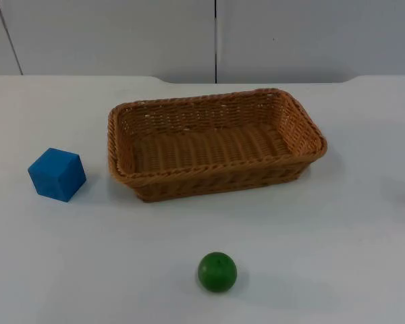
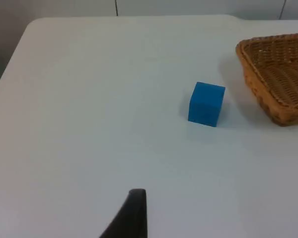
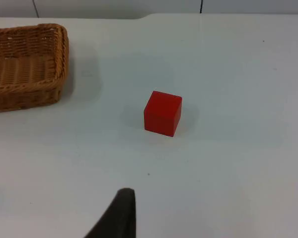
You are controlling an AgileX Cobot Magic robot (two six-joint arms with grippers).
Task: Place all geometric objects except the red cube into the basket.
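Hovering above the white table top, the left gripper's black fingertip is facing a blue cube sitting near the woven wicker basket; can't tell either gripper's opening. The right gripper's fingertip is facing a red cube resting apart from the basket. A green ball is lying in front of it.

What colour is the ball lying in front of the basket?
Green: the small green ball sits on the white table, clearest in the top view.
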